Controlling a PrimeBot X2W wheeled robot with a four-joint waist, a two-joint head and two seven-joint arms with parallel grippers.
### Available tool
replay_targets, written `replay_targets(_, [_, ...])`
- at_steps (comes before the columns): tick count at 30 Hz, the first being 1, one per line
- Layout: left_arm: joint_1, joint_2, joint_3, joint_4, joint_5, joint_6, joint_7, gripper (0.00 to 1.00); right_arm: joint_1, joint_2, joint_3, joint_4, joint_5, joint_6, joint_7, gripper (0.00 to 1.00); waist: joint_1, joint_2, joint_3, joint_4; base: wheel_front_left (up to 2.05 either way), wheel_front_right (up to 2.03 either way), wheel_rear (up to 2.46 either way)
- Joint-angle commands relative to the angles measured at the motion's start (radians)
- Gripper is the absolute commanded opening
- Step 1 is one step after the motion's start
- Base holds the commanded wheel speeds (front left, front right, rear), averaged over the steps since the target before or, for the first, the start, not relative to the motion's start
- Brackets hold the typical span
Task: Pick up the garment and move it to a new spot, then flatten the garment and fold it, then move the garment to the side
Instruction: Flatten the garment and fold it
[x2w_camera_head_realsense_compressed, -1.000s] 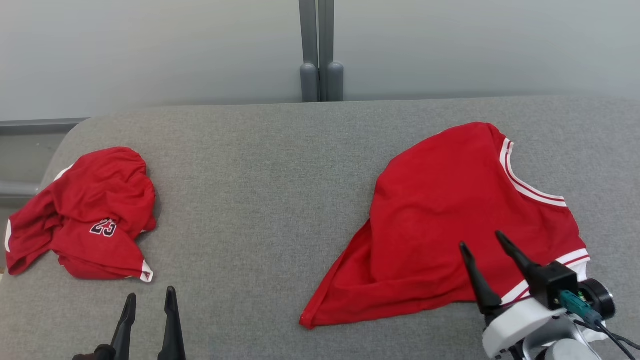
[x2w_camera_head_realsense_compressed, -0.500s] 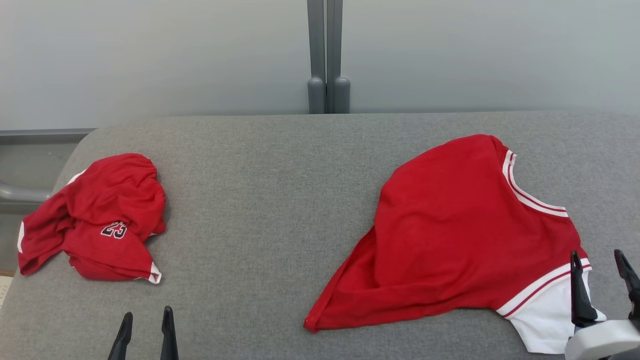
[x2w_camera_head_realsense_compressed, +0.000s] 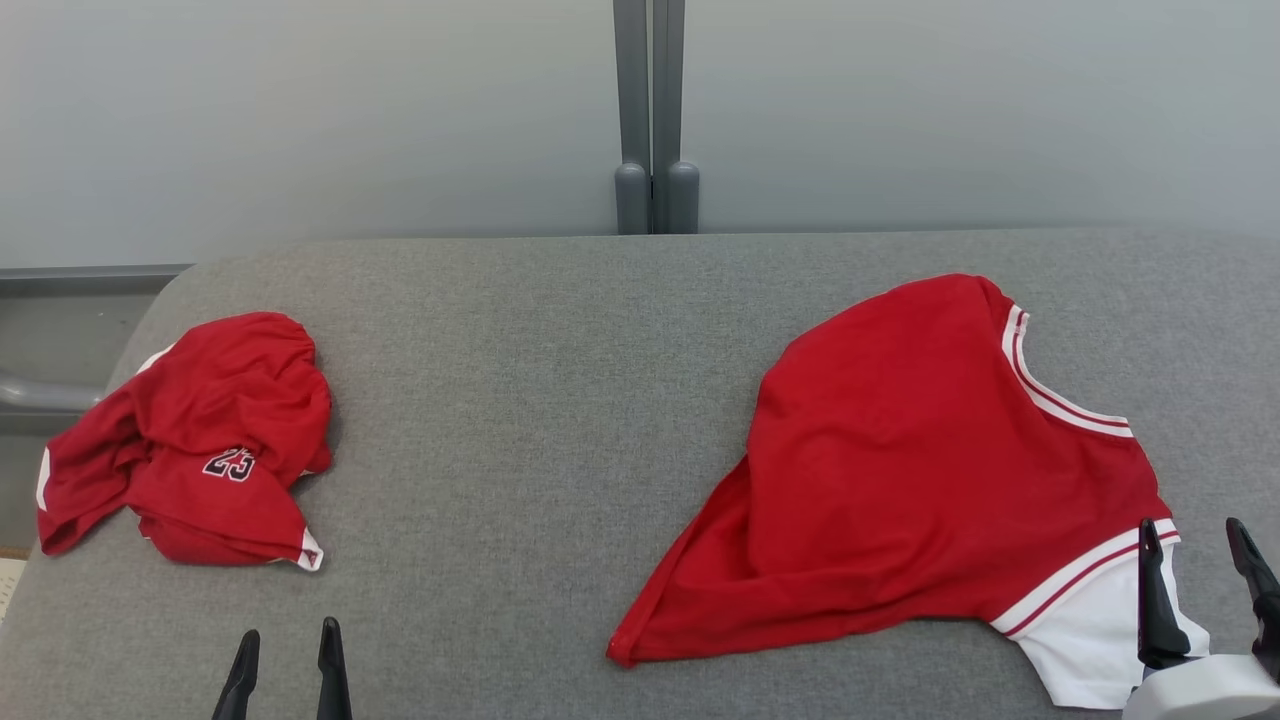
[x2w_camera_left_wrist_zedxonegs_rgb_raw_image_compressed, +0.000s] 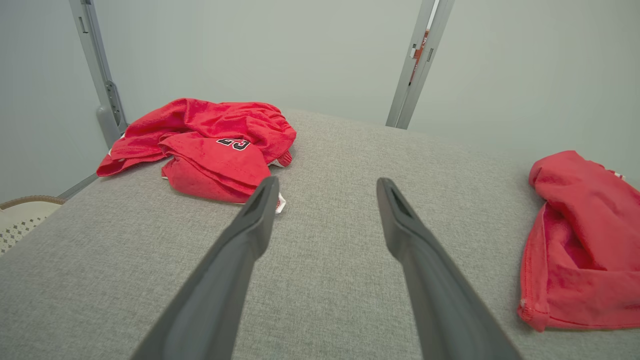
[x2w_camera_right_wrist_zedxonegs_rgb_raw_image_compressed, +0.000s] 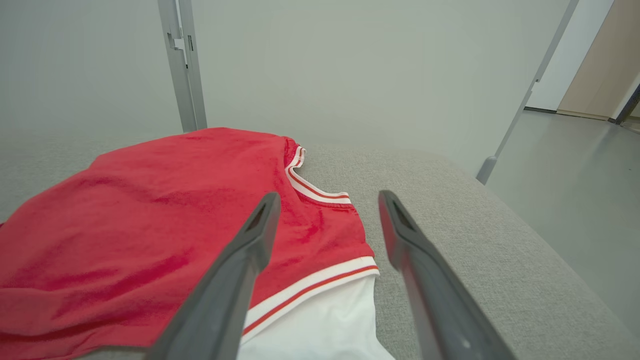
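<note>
Just left of the right jaws (both pairs apart) lies the garment (x2w_camera_head_realsense_compressed: 900, 470).

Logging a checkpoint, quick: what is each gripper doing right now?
Left gripper: open, holding nothing.
Right gripper: open, holding nothing.

Right hand (x2w_camera_right_wrist_zedxonegs_rgb_raw_image_compressed: 328, 196) gapes empty above the red garment (x2w_camera_right_wrist_zedxonegs_rgb_raw_image_compressed: 150, 210), lying on grey padding (x2w_camera_right_wrist_zedxonegs_rgb_raw_image_compressed: 450, 210).
</note>
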Motion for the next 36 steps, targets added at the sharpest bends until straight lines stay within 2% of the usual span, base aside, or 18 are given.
replay_targets(1, [0.008,0.002,0.003,-0.003,0.001,-0.003,0.000,1.00,-0.002,0.002,0.005,-0.007,-0.002,-0.001,-0.005,1.00,0.0000,0.0000,0.000,0.000,0.00,0.00,0.00])
replay_targets(14, [-0.003,0.002,-0.014,-0.008,0.021,-0.003,0.000,1.00,-0.008,0.004,0.052,-0.032,0.026,-0.001,-0.005,1.00,0.0000,0.0000,-0.005,0.002,0.00,0.00,0.00])
replay_targets(29, [0.010,0.005,-0.012,-0.002,0.024,-0.003,0.000,1.00,0.054,-0.003,0.203,-0.092,0.099,-0.001,-0.005,1.00,0.0000,0.0000,-0.022,-0.004,0.00,0.00,0.00])
replay_targets(36, [0.015,0.005,-0.015,-0.003,0.025,-0.003,0.000,1.00,0.059,-0.004,0.238,-0.090,0.105,-0.001,-0.005,1.00,0.0000,0.0000,-0.020,-0.015,0.00,0.00,0.00])
